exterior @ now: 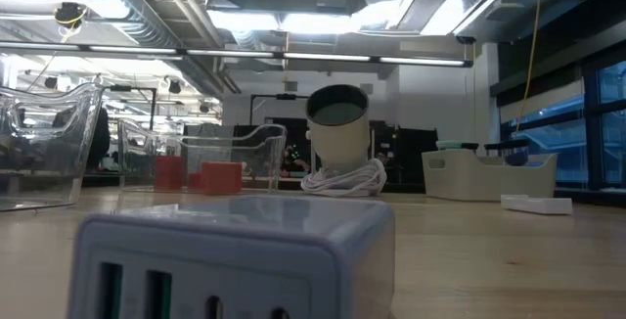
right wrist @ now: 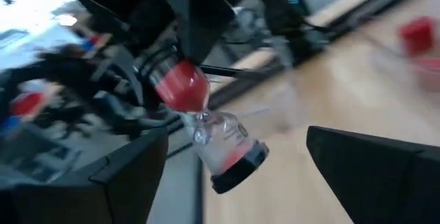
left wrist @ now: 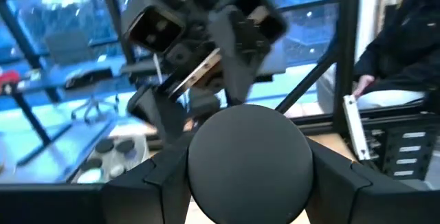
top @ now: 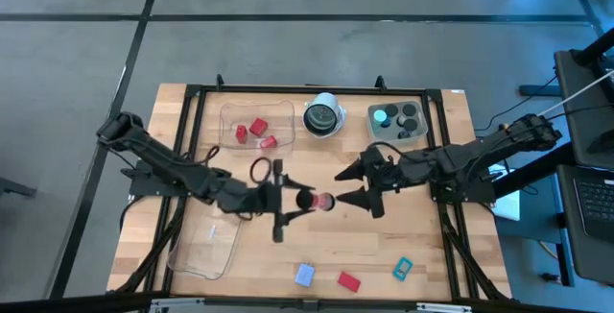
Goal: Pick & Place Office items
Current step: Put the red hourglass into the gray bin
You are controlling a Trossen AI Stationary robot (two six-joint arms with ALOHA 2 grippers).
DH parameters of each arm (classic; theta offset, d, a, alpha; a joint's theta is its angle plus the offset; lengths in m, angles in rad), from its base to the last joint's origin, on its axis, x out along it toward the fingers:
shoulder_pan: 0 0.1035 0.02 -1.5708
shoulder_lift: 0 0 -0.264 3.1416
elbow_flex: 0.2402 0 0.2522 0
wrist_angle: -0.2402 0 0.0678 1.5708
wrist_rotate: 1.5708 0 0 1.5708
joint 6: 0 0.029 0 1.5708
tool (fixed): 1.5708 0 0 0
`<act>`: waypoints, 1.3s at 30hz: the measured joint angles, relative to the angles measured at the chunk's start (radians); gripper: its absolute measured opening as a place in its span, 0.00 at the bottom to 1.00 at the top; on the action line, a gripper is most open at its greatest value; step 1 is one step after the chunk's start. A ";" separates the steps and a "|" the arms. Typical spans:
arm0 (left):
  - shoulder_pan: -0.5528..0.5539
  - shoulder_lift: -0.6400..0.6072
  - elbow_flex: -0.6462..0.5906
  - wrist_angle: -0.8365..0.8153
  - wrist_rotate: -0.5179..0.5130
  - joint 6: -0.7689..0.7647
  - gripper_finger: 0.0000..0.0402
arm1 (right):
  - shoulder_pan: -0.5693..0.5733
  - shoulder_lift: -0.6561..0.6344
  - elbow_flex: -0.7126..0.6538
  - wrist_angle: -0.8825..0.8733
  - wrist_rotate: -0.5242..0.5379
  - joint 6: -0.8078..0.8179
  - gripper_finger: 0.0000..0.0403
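Two dark arms are meeting over the middle of the worktop (top: 422, 246). The left claw (top: 291, 201) is gripping a small hourglass (top: 315, 201) with red sand and black end caps by one end, holding it out sideways toward the other arm. The right claw (top: 357, 184) is sitting just beside the hourglass's free end with its fingers spread wide, one on each side, not touching it. From the right wrist the hourglass (right wrist: 206, 124) is hanging tilted between those two open fingers.

Behind them, three red blocks (top: 262, 133) are lying in a clear tray (top: 230, 121) at the far edge, next to a round white-rimmed object (top: 324, 115). A grey tray (top: 374, 131) to its right is holding black cylinders (top: 410, 117) and a teal cap (top: 382, 117). Along the near edge, a pale-blue rectangle (top: 304, 275), a red block (top: 348, 281) and a teal rectangle (top: 402, 269) are lying apart on the wood. Another clear tray (top: 206, 251) is sitting at the near left.
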 joint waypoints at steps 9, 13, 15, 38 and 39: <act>-0.084 0.005 0.000 0.138 -0.001 0.189 0.52 | -0.002 0.008 0.000 0.055 -0.061 0.000 0.98; -0.074 0.005 0.000 0.198 0.000 0.259 0.52 | -0.001 0.037 -0.001 0.152 -0.083 -0.041 0.98; -0.062 0.006 0.000 0.199 0.006 0.261 0.52 | -0.002 0.052 -0.001 0.233 -0.127 -0.070 0.98; 0.063 0.006 0.000 0.371 0.191 0.401 0.52 | 0.005 0.069 0.000 0.402 -0.167 -0.194 0.98; 0.068 0.006 0.000 0.373 0.209 0.408 0.52 | 0.005 0.069 0.000 0.400 -0.161 -0.193 0.98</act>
